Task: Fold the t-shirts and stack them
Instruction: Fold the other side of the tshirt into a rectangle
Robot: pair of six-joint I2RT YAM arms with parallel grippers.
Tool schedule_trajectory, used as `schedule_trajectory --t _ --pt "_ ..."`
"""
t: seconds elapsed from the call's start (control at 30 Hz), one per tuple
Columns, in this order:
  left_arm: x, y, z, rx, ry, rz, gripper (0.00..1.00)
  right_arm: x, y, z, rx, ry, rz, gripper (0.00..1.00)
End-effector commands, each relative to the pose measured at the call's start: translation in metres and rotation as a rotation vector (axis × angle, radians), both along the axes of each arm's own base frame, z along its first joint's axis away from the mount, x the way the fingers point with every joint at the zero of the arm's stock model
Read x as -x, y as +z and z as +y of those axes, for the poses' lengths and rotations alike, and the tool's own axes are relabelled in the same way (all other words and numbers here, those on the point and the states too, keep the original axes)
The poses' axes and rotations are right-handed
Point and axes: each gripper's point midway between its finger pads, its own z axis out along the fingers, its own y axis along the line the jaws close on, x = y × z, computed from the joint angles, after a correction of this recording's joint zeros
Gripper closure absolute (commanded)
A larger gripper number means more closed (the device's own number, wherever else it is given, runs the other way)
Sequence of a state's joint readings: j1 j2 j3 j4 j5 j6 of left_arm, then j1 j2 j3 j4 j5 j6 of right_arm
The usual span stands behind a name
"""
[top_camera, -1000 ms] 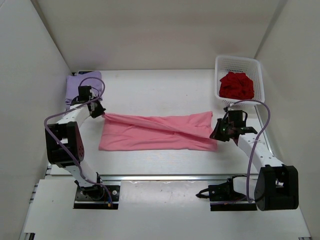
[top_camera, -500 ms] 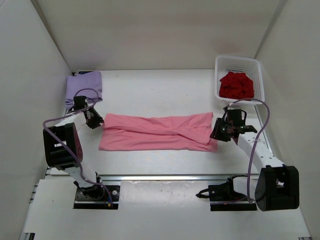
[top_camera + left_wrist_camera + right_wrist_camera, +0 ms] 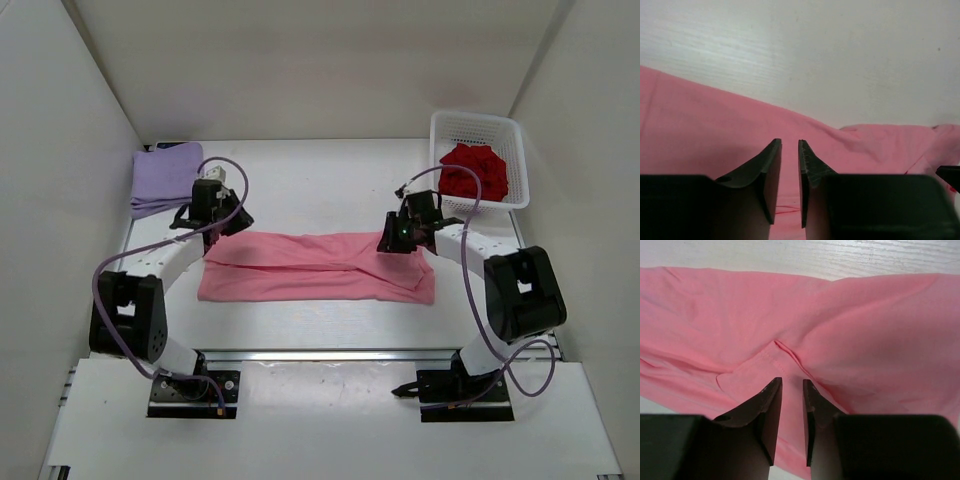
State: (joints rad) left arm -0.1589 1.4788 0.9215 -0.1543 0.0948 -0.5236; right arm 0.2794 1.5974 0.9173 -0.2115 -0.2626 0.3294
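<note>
Hovering over the pink shirt [image 3: 700, 125], the left gripper [image 3: 790, 142] has its jaws a narrow slit apart with nothing caught between them. Pink cloth lies under the fingertips and out to both sides, and the bare table [image 3: 840, 50] begins just ahead. The right gripper [image 3: 792, 381] is set equally narrow and empty, its tips above a stitched hem fold of the same shirt, with cloth spreading left, right and ahead of it. Whether either pair of tips touches the fabric cannot be told.

From above, the pink shirt lies as a long flattened band between the two grippers, the left one at its far-left corner and the right one at its far-right corner. Beyond the left gripper and to its left, a folded lavender shirt [image 3: 165, 178] rests near the table's back corner. Beyond the right gripper and to its right, the red shirt [image 3: 473, 170] sits bunched inside a white basket [image 3: 437, 160].
</note>
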Motion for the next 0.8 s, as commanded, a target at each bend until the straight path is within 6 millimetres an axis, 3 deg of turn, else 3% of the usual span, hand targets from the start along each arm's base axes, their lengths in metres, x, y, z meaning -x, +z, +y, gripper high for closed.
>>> schedule_trajectory --t 0.0,0.07,0.17,0.33,0.4,0.53,0.7,0.77 --pt "0.027 -0.045 -0.012 0.085 -0.03 0.13 0.71 -0.027 0.017 0.012 -0.065 0.019 -0.082 0.76" --pt "0.041 -0.061 -0.018 0.142 -0.051 0.172 0.72 -0.024 0.009 0.012 -0.047 0.027 -0.062 0.74" --pt "0.056 -0.067 -0.029 0.167 -0.077 0.183 0.72 -0.023 0.001 0.015 -0.05 0.038 -0.057 0.7" --pt "0.063 -0.049 -0.068 0.161 -0.189 0.099 0.71 -0.033 -0.006 0.009 -0.062 0.028 -0.061 0.62" --pt "0.063 -0.043 -0.073 0.157 -0.205 0.073 0.71 -0.034 -0.012 0.009 -0.068 0.029 -0.043 0.6" --pt "0.061 -0.039 -0.072 0.208 -0.202 0.06 0.71 -0.029 -0.016 0.018 -0.114 0.058 -0.008 0.6" --pt "0.058 -0.035 -0.065 0.238 -0.179 0.048 0.71 -0.011 -0.007 0.025 -0.157 0.098 0.006 0.73" --pt "0.058 -0.03 -0.066 0.24 -0.189 0.03 0.71 -0.003 -0.004 0.029 -0.187 0.121 0.023 0.72"
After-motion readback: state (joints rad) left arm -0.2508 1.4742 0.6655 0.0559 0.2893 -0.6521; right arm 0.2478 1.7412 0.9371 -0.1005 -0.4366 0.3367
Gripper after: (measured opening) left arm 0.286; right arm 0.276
